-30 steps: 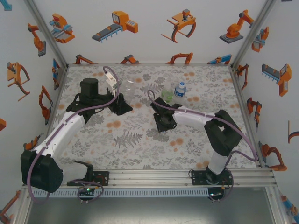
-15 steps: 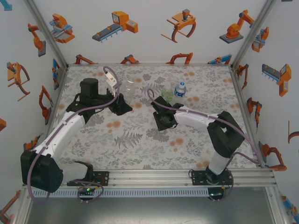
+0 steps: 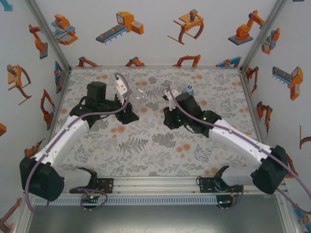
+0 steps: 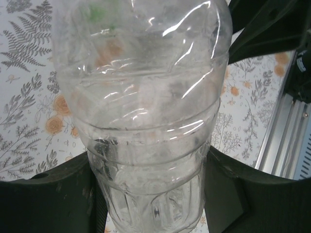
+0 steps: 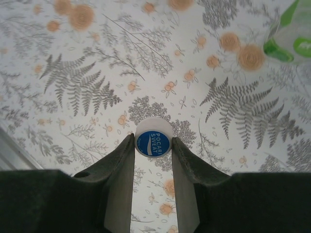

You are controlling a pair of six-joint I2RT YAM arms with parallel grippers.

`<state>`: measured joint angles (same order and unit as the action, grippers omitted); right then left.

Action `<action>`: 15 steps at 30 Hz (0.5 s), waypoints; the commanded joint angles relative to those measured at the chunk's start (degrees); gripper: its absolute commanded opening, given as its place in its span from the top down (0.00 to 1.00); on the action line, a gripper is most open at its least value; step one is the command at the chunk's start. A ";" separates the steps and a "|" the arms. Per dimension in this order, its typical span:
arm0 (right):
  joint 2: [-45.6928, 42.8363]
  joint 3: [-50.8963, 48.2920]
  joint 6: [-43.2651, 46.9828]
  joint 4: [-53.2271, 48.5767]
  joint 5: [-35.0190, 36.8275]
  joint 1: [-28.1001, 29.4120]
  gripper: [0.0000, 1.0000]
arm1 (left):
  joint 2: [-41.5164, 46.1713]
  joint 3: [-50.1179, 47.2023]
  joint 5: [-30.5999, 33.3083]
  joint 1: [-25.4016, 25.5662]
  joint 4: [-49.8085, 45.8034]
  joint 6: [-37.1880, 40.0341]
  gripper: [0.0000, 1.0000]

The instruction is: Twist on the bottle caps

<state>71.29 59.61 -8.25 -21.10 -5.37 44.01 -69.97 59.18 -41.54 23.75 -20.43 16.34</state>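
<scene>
green bottle (image 5: 283, 35) on floral table (image 5: 97, 73)

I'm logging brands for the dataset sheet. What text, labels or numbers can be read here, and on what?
"POCARI SWEAT": on the blue top of the white bottle cap held in the right gripper.
Blue-label bottle: too small to read.
Clear bottle: no text seen.

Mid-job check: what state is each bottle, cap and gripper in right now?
left gripper: shut on the clear bottle.
clear bottle: gripped, neck out of sight.
right gripper: shut on the cap.
cap: pinched between the fingers, off any bottle.
green bottle: free, cut off at the frame edge.
blue-label bottle: upright, mostly hidden.
</scene>
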 commanded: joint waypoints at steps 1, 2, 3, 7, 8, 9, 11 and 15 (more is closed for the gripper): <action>-4.52 -0.48 8.23 1.91 -7.06 -0.33 0.84 | 2.67 2.32 -2.00 1.99 -4.71 7.20 1.00; -5.54 -0.31 9.95 1.61 -9.00 -0.37 0.85 | 2.90 2.51 -1.97 2.57 -5.39 8.07 1.00; -6.70 -0.08 11.48 1.35 -10.60 -0.40 0.86 | 3.28 2.72 -2.08 3.22 -6.24 9.22 1.00; -11.26 0.00 17.92 1.51 -18.22 -0.33 0.88 | 3.98 3.03 -2.34 5.53 -9.28 14.77 1.00; -12.42 -0.38 19.60 2.13 -20.25 -0.37 0.89 | 4.06 2.98 -2.23 6.15 -9.79 15.84 1.00; -13.85 -0.98 20.76 3.15 -21.74 -0.34 0.89 | 4.27 2.88 -2.08 6.80 -10.38 17.53 1.00; -15.99 -1.40 22.47 4.39 -23.93 -0.33 0.90 | 4.52 2.47 -0.85 8.24 -12.04 21.78 1.00; -17.51 0.40 28.18 1.49 -29.33 -0.34 0.92 | 5.34 1.51 2.72 11.50 -14.48 28.81 1.00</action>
<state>54.28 58.98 13.34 -19.00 -28.05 43.97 -66.28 60.36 -40.25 33.82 -31.40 36.99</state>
